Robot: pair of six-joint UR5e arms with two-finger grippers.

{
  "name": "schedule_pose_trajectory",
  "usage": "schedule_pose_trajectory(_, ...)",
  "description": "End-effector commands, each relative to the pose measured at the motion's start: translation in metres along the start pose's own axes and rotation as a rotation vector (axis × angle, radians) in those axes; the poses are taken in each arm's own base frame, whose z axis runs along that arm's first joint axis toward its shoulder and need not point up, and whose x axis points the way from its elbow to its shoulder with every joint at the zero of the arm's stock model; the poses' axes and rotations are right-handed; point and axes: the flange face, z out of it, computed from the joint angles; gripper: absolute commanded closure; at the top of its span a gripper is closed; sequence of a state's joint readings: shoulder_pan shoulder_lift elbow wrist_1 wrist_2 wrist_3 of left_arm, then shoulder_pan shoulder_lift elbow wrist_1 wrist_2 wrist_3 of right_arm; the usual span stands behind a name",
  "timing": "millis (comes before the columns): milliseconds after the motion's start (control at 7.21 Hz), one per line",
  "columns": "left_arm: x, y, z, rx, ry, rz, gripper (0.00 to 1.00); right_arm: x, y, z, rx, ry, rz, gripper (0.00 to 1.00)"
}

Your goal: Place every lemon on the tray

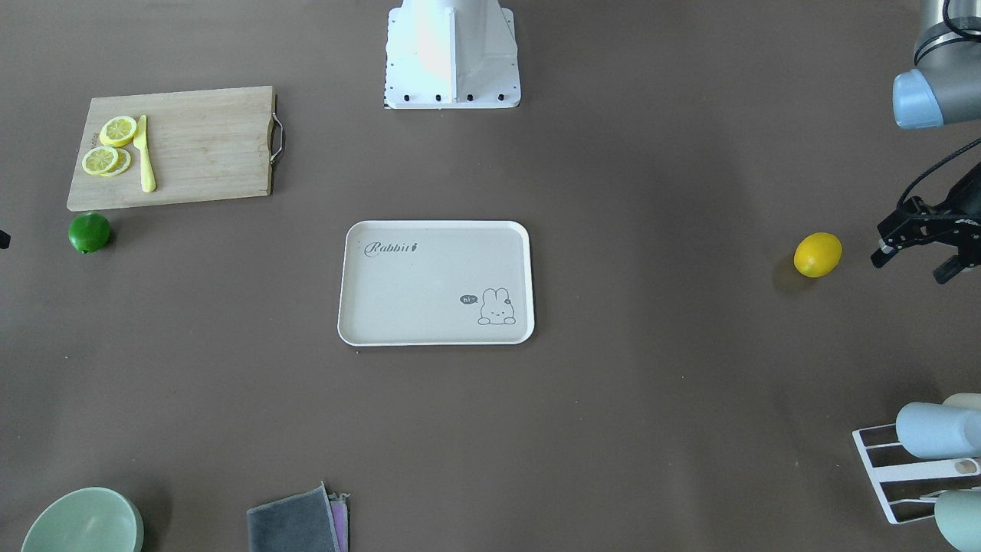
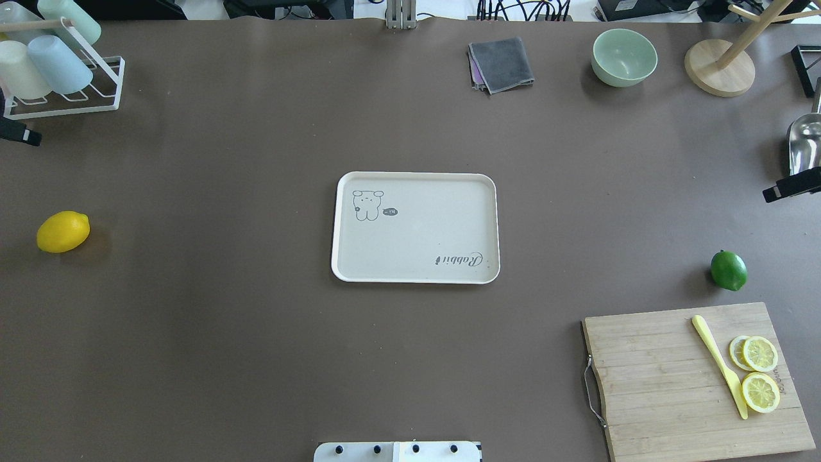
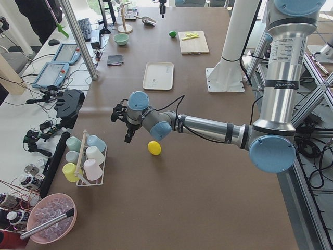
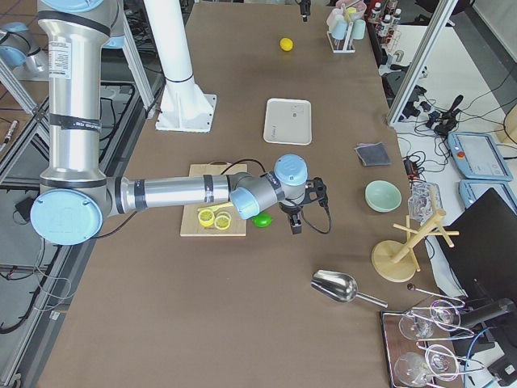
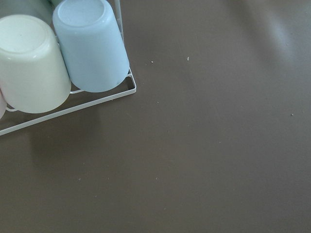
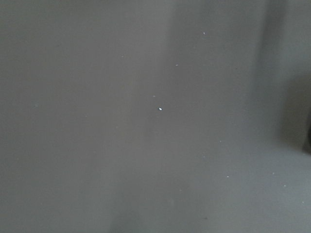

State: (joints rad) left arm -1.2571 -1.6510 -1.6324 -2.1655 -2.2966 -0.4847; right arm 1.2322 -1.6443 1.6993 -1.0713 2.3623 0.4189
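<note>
- At the worktop's middle, the tray (image 2: 417, 237) is set.
- Cups (image 2: 58, 64) are held in the far-left-corner rack (image 2: 64, 112).
- The yellow lemon (image 2: 63, 231) is laid on the bare top near the left edge, the green lemon (image 2: 728, 270) near the right.
- The left gripper (image 1: 916, 264) is spread beside the yellow lemon, gripping nothing; the right gripper is open too.

Bright even light, soft shadows, little glare
</note>
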Motion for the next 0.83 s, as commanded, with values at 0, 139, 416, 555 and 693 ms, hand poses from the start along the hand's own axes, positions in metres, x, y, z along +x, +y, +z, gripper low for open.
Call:
schedule_pose_trajectory(0, 0.006, -0.001, 0.003, -0.002, 0.006, 0.003, 0.02, -0.034, 0.009, 0.037, 0.002, 0.009, 0.04, 0.0)
schedule_pose_trajectory(139, 0.01, 0.0, 0.005, -0.007, 0.011, -0.012, 0.02, -0.035, 0.025, 0.054, -0.026, 0.037, 0.043, 0.0)
schedule_pose_trajectory(416, 0.015, 0.0, 0.007, 0.007, 0.025, -0.013, 0.02, -0.033, 0.049, 0.067, -0.072, 0.045, 0.085, 0.0)
schedule_pose_trajectory(555, 0.018, 0.001, 0.009, 0.002, 0.028, -0.014, 0.02, -0.034, 0.056, 0.07, -0.068, 0.035, 0.097, 0.0)
schedule_pose_trajectory(693, 0.019, 0.001, 0.01, 0.001, 0.029, -0.012, 0.02, -0.043, 0.061, 0.078, -0.084, 0.031, 0.127, 0.0)
